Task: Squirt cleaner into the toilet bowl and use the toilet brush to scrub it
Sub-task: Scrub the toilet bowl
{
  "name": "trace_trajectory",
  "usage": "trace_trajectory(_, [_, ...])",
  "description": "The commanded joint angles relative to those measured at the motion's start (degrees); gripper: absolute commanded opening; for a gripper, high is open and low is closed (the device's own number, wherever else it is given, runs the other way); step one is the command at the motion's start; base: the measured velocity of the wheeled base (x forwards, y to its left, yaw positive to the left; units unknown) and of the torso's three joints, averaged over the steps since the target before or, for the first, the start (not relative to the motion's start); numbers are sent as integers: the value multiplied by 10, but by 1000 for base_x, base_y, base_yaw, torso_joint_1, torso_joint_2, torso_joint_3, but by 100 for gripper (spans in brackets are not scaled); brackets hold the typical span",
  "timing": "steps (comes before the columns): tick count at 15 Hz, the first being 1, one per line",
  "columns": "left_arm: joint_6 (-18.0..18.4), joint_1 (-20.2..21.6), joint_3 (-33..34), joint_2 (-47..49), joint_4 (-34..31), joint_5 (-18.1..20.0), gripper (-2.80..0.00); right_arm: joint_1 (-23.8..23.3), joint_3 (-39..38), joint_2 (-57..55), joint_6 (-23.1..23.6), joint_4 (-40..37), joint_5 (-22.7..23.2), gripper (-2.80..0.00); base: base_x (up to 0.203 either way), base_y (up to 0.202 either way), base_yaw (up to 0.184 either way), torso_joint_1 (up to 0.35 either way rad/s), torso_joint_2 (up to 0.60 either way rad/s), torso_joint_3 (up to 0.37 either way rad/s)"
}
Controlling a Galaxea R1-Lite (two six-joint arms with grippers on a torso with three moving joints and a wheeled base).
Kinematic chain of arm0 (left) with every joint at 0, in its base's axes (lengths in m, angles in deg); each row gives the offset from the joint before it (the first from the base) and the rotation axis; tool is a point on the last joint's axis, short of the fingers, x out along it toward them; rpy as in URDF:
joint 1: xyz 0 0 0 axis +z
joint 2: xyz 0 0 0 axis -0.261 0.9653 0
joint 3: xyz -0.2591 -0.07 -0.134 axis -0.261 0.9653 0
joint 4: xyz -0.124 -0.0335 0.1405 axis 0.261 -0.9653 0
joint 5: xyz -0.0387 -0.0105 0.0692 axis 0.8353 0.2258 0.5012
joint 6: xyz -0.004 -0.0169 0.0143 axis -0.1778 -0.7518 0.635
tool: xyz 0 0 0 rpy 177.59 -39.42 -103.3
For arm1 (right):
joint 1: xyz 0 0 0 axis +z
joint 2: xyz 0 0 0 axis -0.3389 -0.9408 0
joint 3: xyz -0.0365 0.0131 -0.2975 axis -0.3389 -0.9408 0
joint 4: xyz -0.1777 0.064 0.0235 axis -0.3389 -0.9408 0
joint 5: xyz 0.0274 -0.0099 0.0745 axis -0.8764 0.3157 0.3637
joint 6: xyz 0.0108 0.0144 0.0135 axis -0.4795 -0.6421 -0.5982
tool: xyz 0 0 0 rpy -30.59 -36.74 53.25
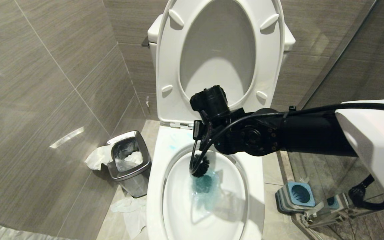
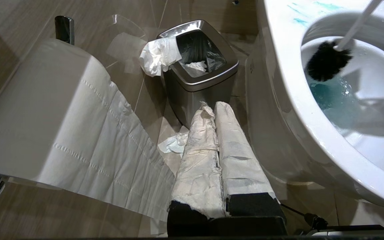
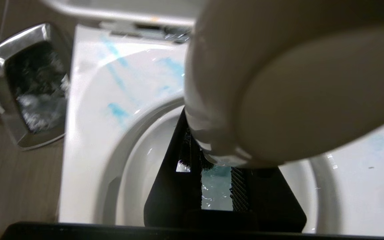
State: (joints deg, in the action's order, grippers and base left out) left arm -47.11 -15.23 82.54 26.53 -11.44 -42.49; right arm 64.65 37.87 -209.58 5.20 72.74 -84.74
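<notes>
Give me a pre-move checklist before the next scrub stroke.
1. Right gripper holds the toilet brush, jaws closed on its white handle: ok.
2. Bristle head inside the toilet bowl, above the water: ok.
3. Cleaner in the bowl, water tinted blue: ok.
4. Seat raised: ok.
5. Blue smears on the rim not scrubbed: not ok.
6. Left gripper parked beside the steel bin, jaws together: ok.

No lettering, label, brand mark, number or sign can be read on anything in the three views.
</notes>
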Motion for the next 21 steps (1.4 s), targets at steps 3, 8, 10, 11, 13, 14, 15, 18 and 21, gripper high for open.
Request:
trace_trajectory(3, [0, 0, 2, 1, 0, 0, -280, 61, -49, 4, -9, 2, 6, -280, 0, 0, 0, 0, 0, 0])
trace_trajectory(8, [0, 0, 2, 1, 0, 0, -280, 102, -221, 105, -40, 6, 5, -280, 0, 0, 0, 0, 0, 0])
trace_trajectory(10, [0, 0, 2, 1, 0, 0, -280, 102, -302, 156, -46, 27, 4, -280, 0, 0, 0, 0, 0, 0])
trace_trajectory(11, [0, 0, 2, 1, 0, 0, -280, 98, -339, 182, -47, 40, 4, -280, 0, 0, 0, 0, 0, 0])
trace_trajectory(13, [0, 0, 2, 1, 0, 0, -280, 81, -396, 230, -48, 55, 3, -280, 0, 0, 0, 0, 0, 0])
trace_trajectory(14, [0, 0, 2, 1, 0, 0, -280, 68, -411, 246, -48, 58, 3, -280, 0, 0, 0, 0, 0, 0])
trace_trajectory(15, [0, 0, 2, 1, 0, 0, -280, 51, -416, 255, -47, 59, 3, -280, 0, 0, 0, 0, 0, 0])
trace_trajectory(18, [0, 0, 2, 1, 0, 0, -280, 2, -395, 253, -33, 61, 4, -280, 0, 0, 0, 0, 0, 0])
trace_trajectory(21, [0, 0, 2, 1, 0, 0, -280, -25, -336, 201, -8, 93, 7, -280, 0, 0, 0, 0, 0, 0])
